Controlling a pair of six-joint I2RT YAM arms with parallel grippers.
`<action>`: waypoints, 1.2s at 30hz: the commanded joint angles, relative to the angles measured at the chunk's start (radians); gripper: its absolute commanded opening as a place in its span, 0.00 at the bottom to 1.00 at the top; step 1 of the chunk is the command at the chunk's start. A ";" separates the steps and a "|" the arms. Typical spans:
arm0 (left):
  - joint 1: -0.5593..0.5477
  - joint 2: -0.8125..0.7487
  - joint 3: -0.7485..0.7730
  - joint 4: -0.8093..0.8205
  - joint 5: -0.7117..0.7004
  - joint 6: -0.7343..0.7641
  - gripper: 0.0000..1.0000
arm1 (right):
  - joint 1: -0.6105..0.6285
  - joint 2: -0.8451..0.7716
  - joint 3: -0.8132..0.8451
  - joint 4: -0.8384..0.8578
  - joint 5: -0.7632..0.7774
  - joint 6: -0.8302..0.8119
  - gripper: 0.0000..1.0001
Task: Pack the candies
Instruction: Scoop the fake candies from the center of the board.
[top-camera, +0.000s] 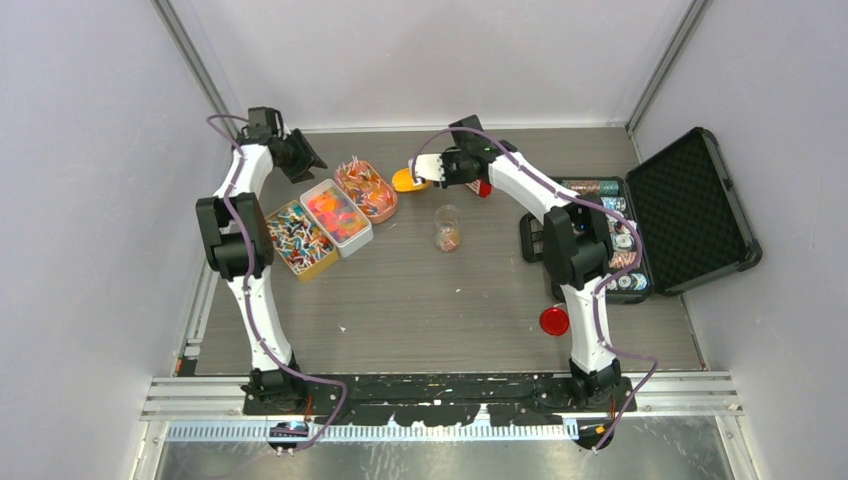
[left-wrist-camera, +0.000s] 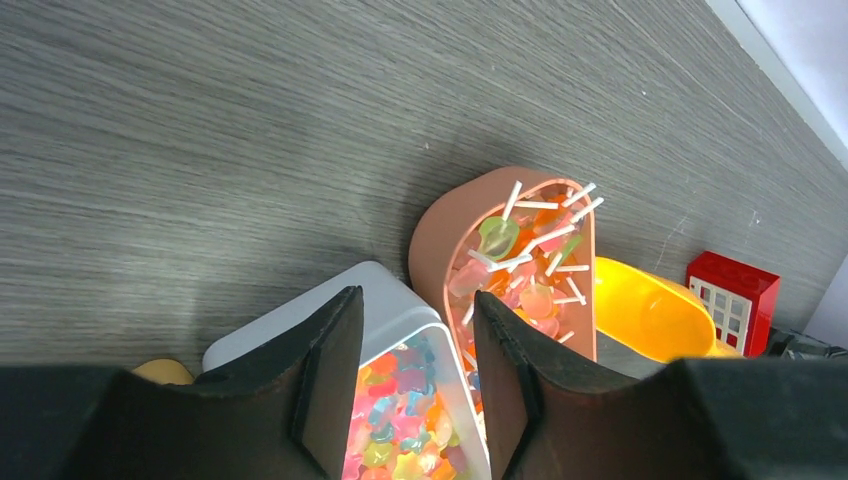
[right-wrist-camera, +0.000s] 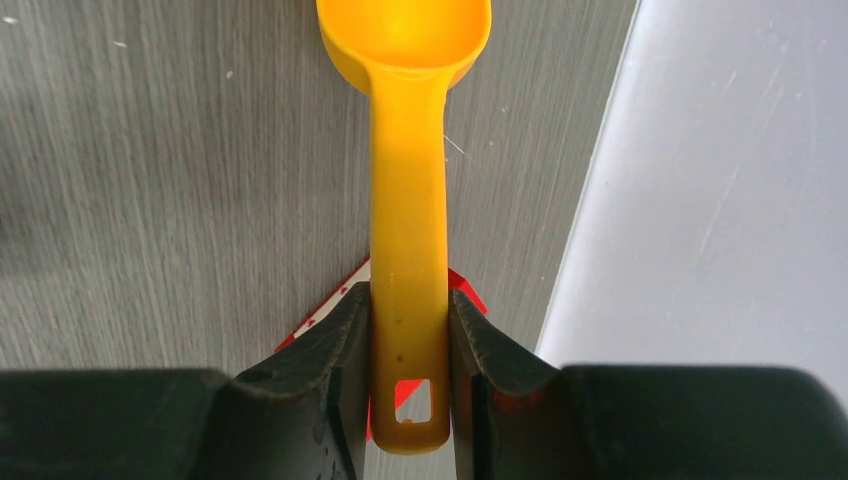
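The candies lie sorted in a row. Multicoloured wrapped pieces fill a yellow box. Bright orange, pink and yellow gummies fill a white box beside it. Lollipops with white sticks are heaped in a salmon tray. A few more sit low in an upright clear cup, well apart to the right.

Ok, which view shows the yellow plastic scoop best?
Right wrist: the yellow plastic scoop, handle clamped in the right gripper, bowl empty. Top external shows only its bowl beside the pink oval tub; left wrist, its bowl partly behind that tub.
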 joint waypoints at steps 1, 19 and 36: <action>0.015 0.021 0.061 -0.045 -0.007 0.040 0.45 | -0.014 0.022 0.032 -0.017 -0.115 0.007 0.00; 0.021 0.062 0.074 -0.026 0.033 0.033 0.38 | -0.105 0.086 0.004 0.145 -0.303 0.236 0.00; 0.023 0.005 0.122 -0.061 0.023 0.010 0.55 | -0.153 0.044 -0.020 0.330 -0.423 0.457 0.00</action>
